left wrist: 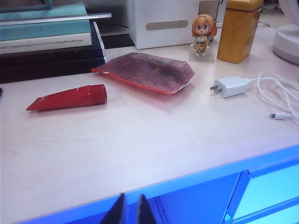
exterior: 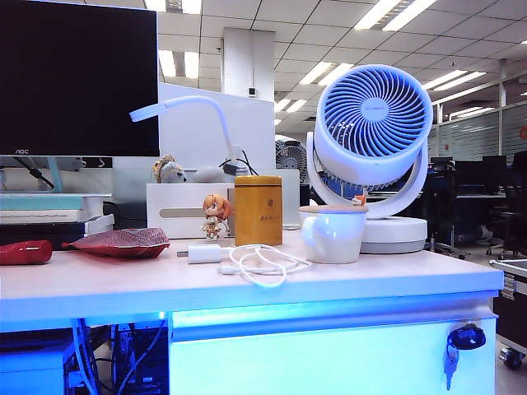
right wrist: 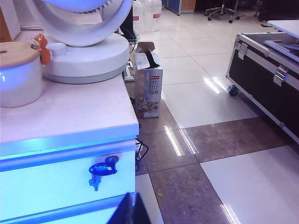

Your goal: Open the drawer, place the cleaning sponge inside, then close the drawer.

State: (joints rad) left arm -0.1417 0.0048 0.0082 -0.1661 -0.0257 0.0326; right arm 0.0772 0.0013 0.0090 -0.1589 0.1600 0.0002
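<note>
Both grippers' jaws sit pressed together and empty, left gripper (left wrist: 131, 210) above the desk edge, right gripper (right wrist: 133, 210) above the keys (right wrist: 100, 170), with the drawer (right wrist: 60, 184) shut ahead (cleaning sponge unseen), so the job looks finished.

Drawer (exterior: 329, 362) shut; keys (exterior: 453, 360) dangling at lock.

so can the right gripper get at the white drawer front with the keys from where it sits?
Probably yes: the right gripper, fingers shut, hangs above and in front of the white drawer front, near the blue-tagged keys, and nothing stands between them.
</note>
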